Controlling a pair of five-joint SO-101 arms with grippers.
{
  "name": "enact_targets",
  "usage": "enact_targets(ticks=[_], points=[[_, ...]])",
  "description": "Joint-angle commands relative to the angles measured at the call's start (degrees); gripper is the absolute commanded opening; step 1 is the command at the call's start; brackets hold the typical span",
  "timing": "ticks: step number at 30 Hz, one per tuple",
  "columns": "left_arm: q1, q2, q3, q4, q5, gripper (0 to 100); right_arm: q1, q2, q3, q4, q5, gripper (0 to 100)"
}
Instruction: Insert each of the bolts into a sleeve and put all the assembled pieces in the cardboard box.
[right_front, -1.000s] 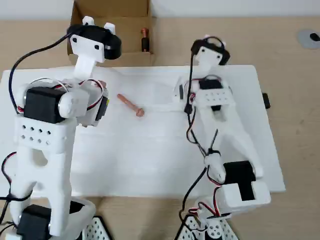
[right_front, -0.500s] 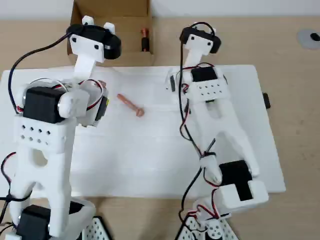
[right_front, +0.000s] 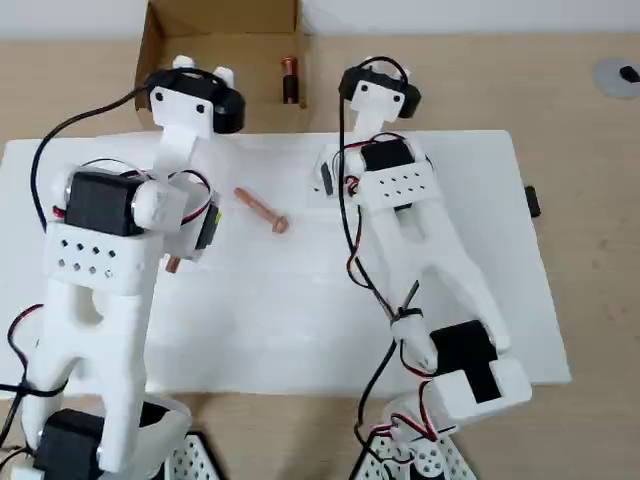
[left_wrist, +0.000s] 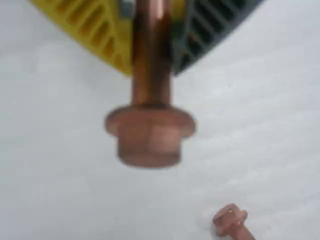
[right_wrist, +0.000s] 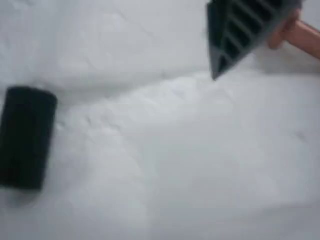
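Where the yellow and dark fingers (left_wrist: 95, 30) of the left end effector (left_wrist: 150, 47) close together, 1 copper bolt (left_wrist: 150, 132) is clamped by its shank. Its flanged head juts free past the tips, above the white sheet (right_front: 480, 250).

A 2nd bolt (right_front: 262, 210) lies loose on the sheet at a slant, between the 2 arms and touching nothing. From the left wrist a 3rd bolt's head (left_wrist: 230, 220) shows past the held bolt.

1 black sleeve (right_front: 326, 178) lies on its side on the sheet, just beside the right arm's wrist and apart from the loose bolt.

The right end effector (right_wrist: 227, 47) sits low over the sheet near that sleeve (right_wrist: 27, 137), not touching it. How far open it is cannot be told, and nothing is seen in its hold.

The cardboard box (right_front: 150, 45) stands open at the sheet's far edge, on the wooden desk (right_front: 580, 110). Inside, against the wall nearer the right arm, lies 1 assembled piece (right_front: 289, 80), a copper bolt in a black sleeve. The left arm's wrist sits just in front of the box.
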Motion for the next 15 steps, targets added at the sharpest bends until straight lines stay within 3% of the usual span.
enact_targets(ticks=[1,5,10,15], points=[[0.0,-2.0,-0.2,0.1,0.4,1,-0.4,-0.2,-0.1,1.9,-0.7,36.9],[0.0,-2.0,0.0,0.1,0.4,1,-0.6,-0.2,0.0,3.5,-0.4,37.7],[-0.1,-2.1,0.1,0.1,0.6,1,-0.4,-0.3,0.0,5.5,-0.5,52.5],[-2.5,-2.1,0.1,0.1,1.7,1,-0.3,-0.2,1.0,6.2,-0.6,51.8]])
